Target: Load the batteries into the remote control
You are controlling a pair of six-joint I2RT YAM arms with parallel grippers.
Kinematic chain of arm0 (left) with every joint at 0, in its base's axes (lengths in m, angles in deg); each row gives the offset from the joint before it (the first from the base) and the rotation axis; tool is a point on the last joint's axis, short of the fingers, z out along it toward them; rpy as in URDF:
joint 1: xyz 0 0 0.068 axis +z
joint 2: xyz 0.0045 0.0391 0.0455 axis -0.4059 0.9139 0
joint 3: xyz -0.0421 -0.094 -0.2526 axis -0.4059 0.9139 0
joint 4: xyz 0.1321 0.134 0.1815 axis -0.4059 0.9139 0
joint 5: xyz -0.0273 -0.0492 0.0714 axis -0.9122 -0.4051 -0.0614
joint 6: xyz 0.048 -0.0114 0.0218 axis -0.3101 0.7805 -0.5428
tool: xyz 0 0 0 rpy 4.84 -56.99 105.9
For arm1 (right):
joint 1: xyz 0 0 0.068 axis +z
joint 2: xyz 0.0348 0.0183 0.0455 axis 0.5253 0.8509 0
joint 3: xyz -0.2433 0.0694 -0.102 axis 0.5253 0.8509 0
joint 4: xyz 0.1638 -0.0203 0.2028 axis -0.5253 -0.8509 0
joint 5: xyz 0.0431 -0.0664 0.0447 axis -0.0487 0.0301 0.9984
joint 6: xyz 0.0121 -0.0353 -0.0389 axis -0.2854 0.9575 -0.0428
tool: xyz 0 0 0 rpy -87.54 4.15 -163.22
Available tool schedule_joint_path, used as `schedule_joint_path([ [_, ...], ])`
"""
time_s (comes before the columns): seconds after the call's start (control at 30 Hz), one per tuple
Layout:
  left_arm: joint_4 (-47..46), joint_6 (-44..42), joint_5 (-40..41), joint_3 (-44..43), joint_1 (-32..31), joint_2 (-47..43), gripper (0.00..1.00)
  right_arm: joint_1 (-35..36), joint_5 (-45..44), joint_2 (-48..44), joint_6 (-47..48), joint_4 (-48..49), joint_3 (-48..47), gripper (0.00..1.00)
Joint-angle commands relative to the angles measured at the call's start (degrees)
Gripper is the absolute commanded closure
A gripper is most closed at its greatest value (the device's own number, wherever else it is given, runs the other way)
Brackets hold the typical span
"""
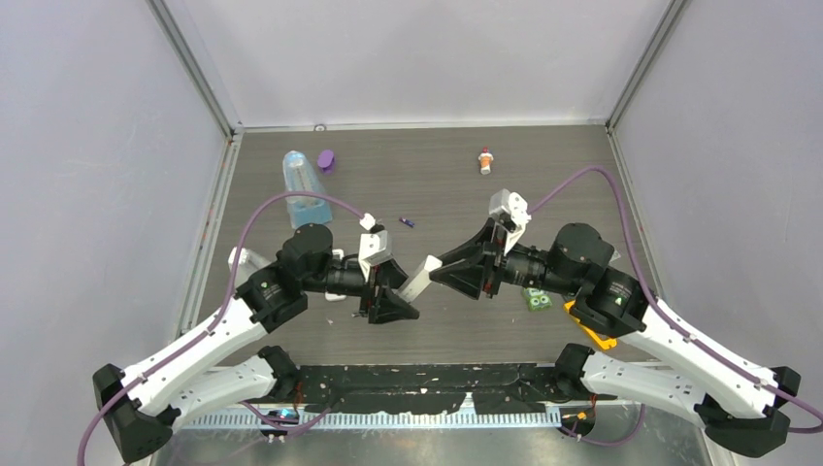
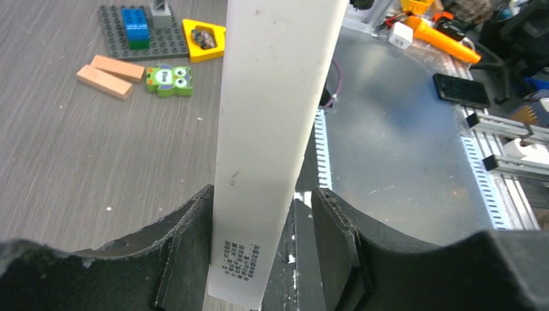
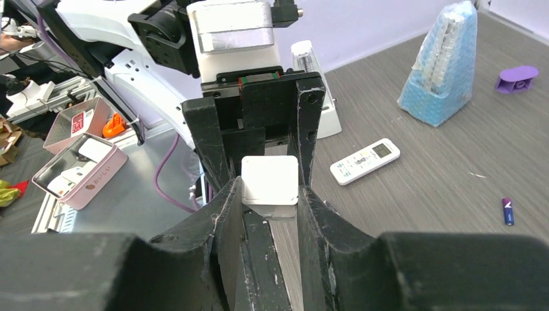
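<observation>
Clamping the white bar (image 2: pixel 278 97) end-on, right claw (image 3: pixel 268 191) faces left claw (image 2: pixel 262 194), parted loosely around it.

Two arms: left arm (image 1: pixel 209 340), right arm (image 1: pixel 670 345). White link shells, black joint housings. A purple cable (image 1: pixel 588 169) loops along each. Left gripper (image 2: pixel 262 201) and right gripper (image 3: pixel 268 194) are black, with curved fingers (image 3: pixel 223 217), edges scuffed. A white camera block (image 1: pixel 375 248) sits at each wrist.
</observation>
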Motion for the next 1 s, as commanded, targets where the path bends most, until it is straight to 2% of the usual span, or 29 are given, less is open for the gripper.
schedule_joint_path([
  [0.0, -9.4, 7.3, -5.8, 1.0, 0.1, -0.4, 0.49, -0.2, -0.6, -3.6, -0.7, 8.4, 1.4, 0.95],
  [0.07, -10.4, 8.5, -6.8, 1.0, 0.1, -0.1, 0.64, -0.2, 0.1, -4.2, -0.8, 8.9, 2.1, 0.95],
  [0.17, -7.5, 6.6, -6.1, 0.0, 0.1, 0.7, 0.99, -0.2, 0.7, -4.1, -1.1, 8.7, 2.5, 0.94],
  [0.2, -5.5, 5.1, -5.0, -0.8, 0.1, 0.8, 1.0, -0.2, 0.6, -4.0, -1.2, 8.3, 2.5, 0.93],
  [0.27, -0.2, 1.0, -1.2, -2.4, 0.1, 0.9, 1.0, -0.2, 0.1, -3.5, -1.3, 6.6, 2.4, 0.82],
  [0.33, 5.8, -3.3, 5.0, -4.5, 0.0, 0.9, 1.0, -0.2, -2.6, -2.4, -0.7, 3.6, 1.9, 0.44],
  [0.37, 9.7, -5.7, 8.5, -5.6, 0.0, 1.1, 1.0, -0.2, -4.2, -2.0, -0.7, 1.6, 2.0, 0.37],
  [0.4, 12.0, -8.7, 12.5, -6.5, 0.0, 1.3, 1.0, -0.2, -7.9, -1.8, -0.8, 0.7, 2.2, 0.24],
  [0.47, 14.4, -12.2, 20.6, -7.5, 0.0, 1.6, 1.0, -0.2, -12.5, -1.3, -2.1, -0.4, 3.2, 0.12],
  [0.6, 13.5, -15.7, 29.2, -7.2, -0.5, 2.2, 1.0, -0.3, -16.8, -0.7, -8.6, 0.3, 4.4, 0.02],
  [0.77, 13.8, -22.9, 38.0, -6.7, -2.8, 1.6, 1.0, -0.3, -20.0, 0.5, -19.9, 3.7, 4.8, 0.01],
  [0.97, 12.0, -25.6, 38.7, -4.7, -3.0, -1.4, 1.0, -0.3, -19.8, 7.3, -25.1, 3.5, 2.9, 0.02],
])
